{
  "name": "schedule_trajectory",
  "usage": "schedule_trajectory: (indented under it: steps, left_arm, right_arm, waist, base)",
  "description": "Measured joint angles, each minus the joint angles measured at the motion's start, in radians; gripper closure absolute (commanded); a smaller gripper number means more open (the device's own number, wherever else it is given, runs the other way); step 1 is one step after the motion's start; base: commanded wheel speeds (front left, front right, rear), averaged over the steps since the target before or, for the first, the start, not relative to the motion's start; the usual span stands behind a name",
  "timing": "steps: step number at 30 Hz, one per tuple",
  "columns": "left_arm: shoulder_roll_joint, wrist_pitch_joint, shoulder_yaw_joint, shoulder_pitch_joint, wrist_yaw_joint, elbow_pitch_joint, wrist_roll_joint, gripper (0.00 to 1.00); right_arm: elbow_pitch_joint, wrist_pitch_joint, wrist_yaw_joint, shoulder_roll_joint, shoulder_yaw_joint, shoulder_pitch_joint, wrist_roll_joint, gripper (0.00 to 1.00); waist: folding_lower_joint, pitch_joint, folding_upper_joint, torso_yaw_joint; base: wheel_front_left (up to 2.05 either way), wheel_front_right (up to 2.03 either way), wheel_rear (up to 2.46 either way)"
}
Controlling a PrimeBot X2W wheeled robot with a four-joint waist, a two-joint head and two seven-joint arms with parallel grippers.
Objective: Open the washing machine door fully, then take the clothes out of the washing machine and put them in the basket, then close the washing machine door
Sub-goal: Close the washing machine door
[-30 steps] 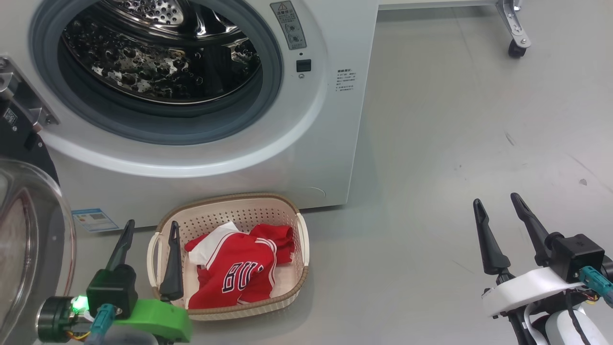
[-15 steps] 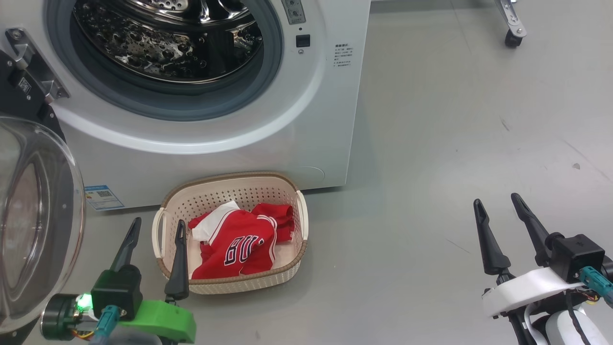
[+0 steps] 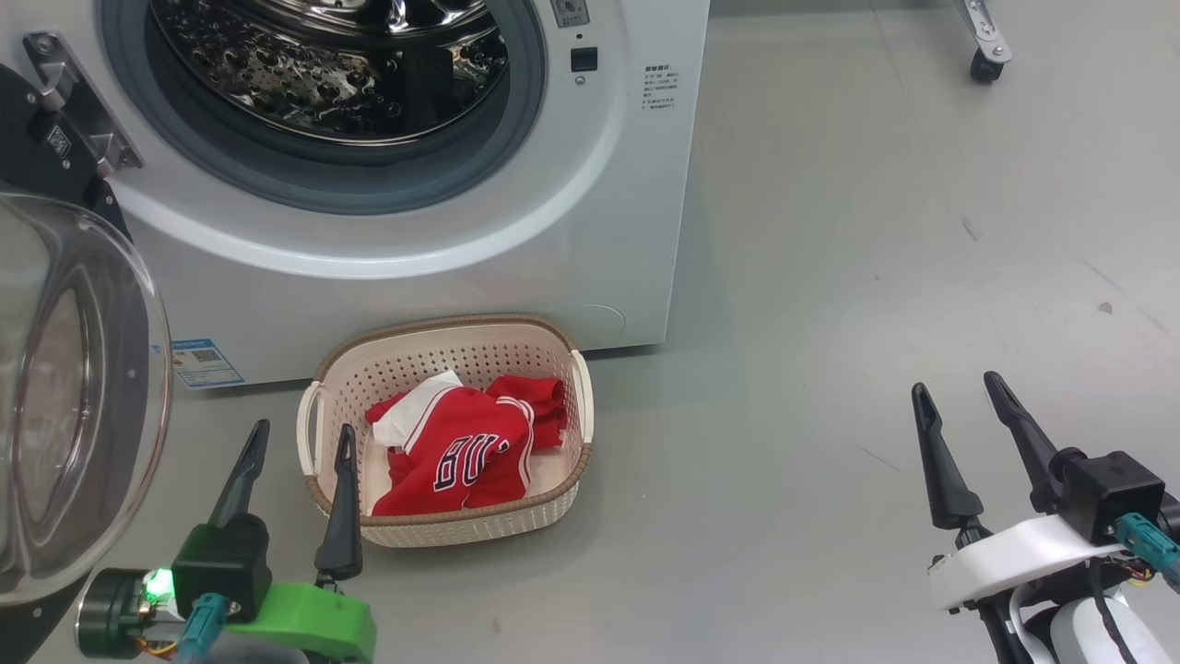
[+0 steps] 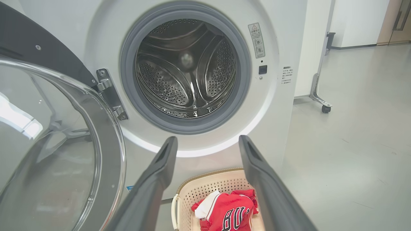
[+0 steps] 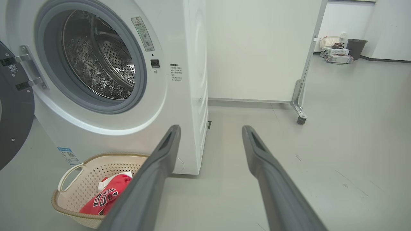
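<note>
Clothes (image 3: 456, 452) in basket (image 3: 442, 533), washing machine door (image 3: 83, 406) open, castor (image 3: 983, 68) beyond

Red clothes (image 3: 456, 452) lie in the cream, brown-rimmed basket (image 3: 442, 334).

Grey glossy floor (image 3: 876, 277); white wheeled partition (image 5: 257, 48); dark bin (image 5: 355, 48) far corner.

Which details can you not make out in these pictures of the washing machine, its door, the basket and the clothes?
Head view: the top of the drum, cut off by the upper edge.
Head view: the left part of the washing machine door, cut off by the left edge.
Head view: the full lettering and count of the clothes, hidden by folds.
Right wrist view: part of the basket, behind a jaw of the right gripper.
Head view: the printed text, too small.
</note>
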Motion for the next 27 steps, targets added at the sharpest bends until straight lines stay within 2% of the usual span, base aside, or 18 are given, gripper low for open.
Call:
schedule_trajectory:
  steps: [13,27]
  left_arm:
    - [0.000,0.000,0.000,0.004,0.000,-0.002,0.000,0.00]
    - [0.000,-0.001,-0.021,0.005,-0.006,-0.004,-0.001,0.00]
  right_arm:
    - [0.000,0.000,0.000,0.000,0.000,0.000,0.000,0.00]
    - [-0.004,0.000,-0.023,-0.010,-0.020,0.025,0.006,0.00]
  waist:
    - [0.0000,-0.007,0.0000,0.003]
    - [0.0000,-0.005,0.0000,0.031]
  base:
    - [-0.01,0.01,0.00]
    - [0.00,0.00,0.00]
